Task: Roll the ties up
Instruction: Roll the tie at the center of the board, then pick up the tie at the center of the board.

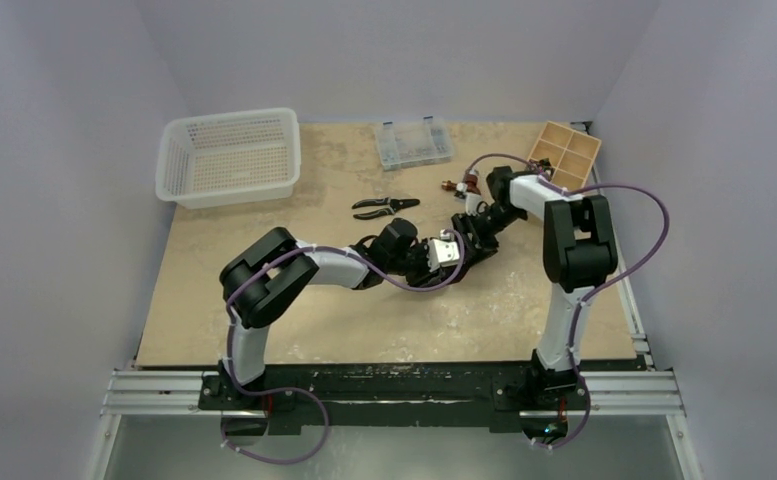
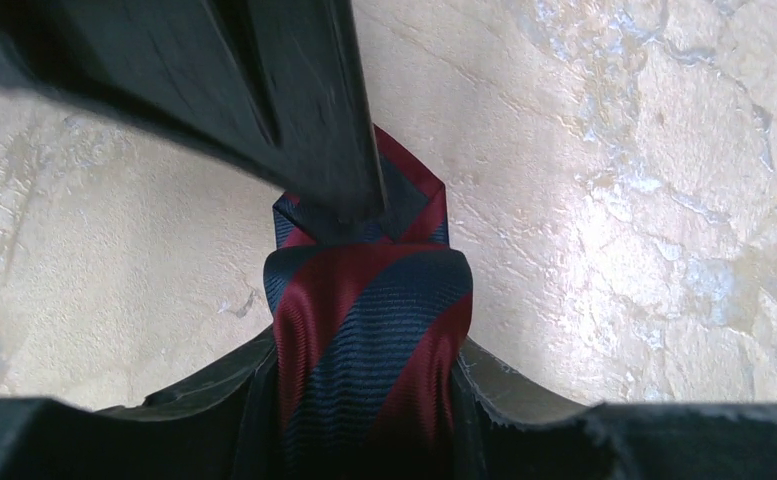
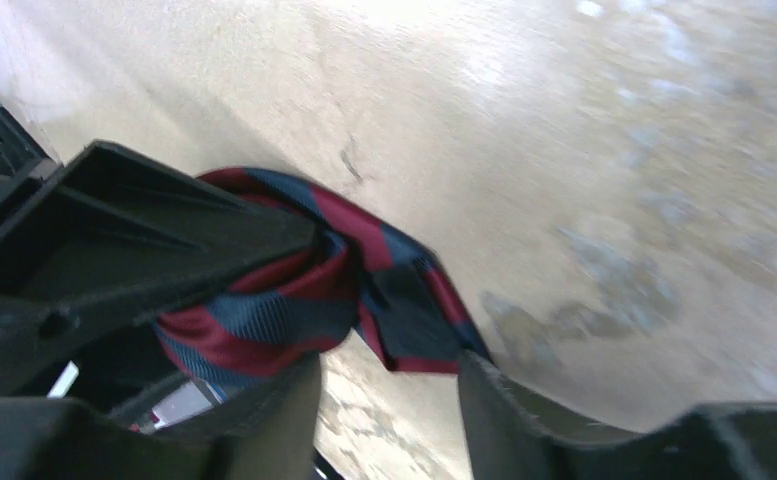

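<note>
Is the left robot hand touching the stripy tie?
Touching. The left wrist view shows the tie wedged between the fingers of the left gripper, fabric meeting both inner faces.

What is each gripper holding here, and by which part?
The left gripper holds the striped tie, its fingers pressing both sides of the folded bundle. The right gripper stands open beside the tie, gripping nothing.
</note>
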Robot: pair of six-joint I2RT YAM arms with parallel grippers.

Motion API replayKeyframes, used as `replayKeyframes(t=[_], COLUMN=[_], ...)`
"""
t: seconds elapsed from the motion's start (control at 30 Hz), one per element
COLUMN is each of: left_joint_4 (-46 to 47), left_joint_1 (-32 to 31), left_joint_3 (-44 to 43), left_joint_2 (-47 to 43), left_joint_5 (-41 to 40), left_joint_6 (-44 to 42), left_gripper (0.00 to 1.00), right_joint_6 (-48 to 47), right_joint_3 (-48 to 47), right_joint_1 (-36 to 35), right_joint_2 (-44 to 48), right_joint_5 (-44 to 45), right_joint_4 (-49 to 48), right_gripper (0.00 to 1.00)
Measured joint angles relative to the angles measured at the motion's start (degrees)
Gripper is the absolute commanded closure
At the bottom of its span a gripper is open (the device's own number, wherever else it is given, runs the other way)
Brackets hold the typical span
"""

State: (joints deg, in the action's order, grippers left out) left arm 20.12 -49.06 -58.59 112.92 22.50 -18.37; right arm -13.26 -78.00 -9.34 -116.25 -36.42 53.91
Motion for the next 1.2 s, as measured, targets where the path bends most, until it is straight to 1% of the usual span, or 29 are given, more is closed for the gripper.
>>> replayKeyframes(t=[0.03,0.1,0.13,0.2,0.3,0.4,0.5,0.63,0.67,0.8,0.9,0.97,1.07,1.2], left_joint_4=[-0.3,-0.7,-0.7,-0.8,-1.1,-1.5,-1.9,-2.3,-2.5,-2.9,-3.1,-3.2,-3.6,-4.1], left_joint_1=[0.0,-0.1,-0.2,-0.2,-0.2,-0.3,-0.3,-0.3,-0.3,-0.3,-0.3,-0.2,-0.2,-0.2], left_joint_3=[0.0,0.0,0.0,0.0,-0.1,-0.3,-0.5,-0.7,-0.8,-1.0,-1.2,-1.2,-1.5,-1.7], left_joint_2=[-0.1,-0.1,-0.1,-0.1,-0.1,-0.1,-0.1,-0.1,-0.1,-0.1,0.0,0.0,0.0,0.1], left_joint_5=[-0.2,-0.2,-0.2,-0.2,-0.2,-0.2,-0.2,-0.2,-0.2,-0.1,0.0,0.0,0.0,0.1], left_joint_6=[-0.9,-2.3,-2.6,-3.5,-4.4,-5.1,-5.4,-5.5,-5.5,-5.5,-5.4,-5.4,-5.5,-5.4], left_gripper=[0.93,0.93,0.93,0.94,0.94,0.93,0.93,0.93,0.93,0.93,0.93,0.93,0.93,0.93], right_joint_6=[-0.3,-0.7,-0.5,-0.2,1.3,3.7,5.5,6.3,6.0,2.3,-0.6,-2.2,-3.8,-4.4], right_joint_3=[-0.1,0.0,0.2,1.3,2.8,3.7,4.4,4.6,4.7,5.1,5.1,5.1,5.1,5.1], right_joint_1=[1.1,3.6,4.6,6.5,7.4,6.8,6.2,5.0,4.8,4.2,4.2,4.1,3.5,1.9], right_joint_2=[0.3,0.9,1.3,2.5,3.3,3.0,2.3,0.2,-0.3,-1.6,-1.3,-1.1,-1.0,-1.0], right_joint_5=[-0.6,-1.2,-1.7,-2.3,-3.2,-5.2,-7.7,-13.7,-15.3,-19.7,-22.7,-24.7,-26.7,-27.1], right_joint_4=[0.5,1.0,0.9,0.1,-1.0,-2.6,-4.5,-6.0,-6.2,-5.0,-3.0,-1.8,-0.7,-0.7], right_gripper=[0.37,0.2,0.16,0.13,0.13,0.17,0.2,0.3,0.31,0.28,0.21,0.18,0.19,0.21])
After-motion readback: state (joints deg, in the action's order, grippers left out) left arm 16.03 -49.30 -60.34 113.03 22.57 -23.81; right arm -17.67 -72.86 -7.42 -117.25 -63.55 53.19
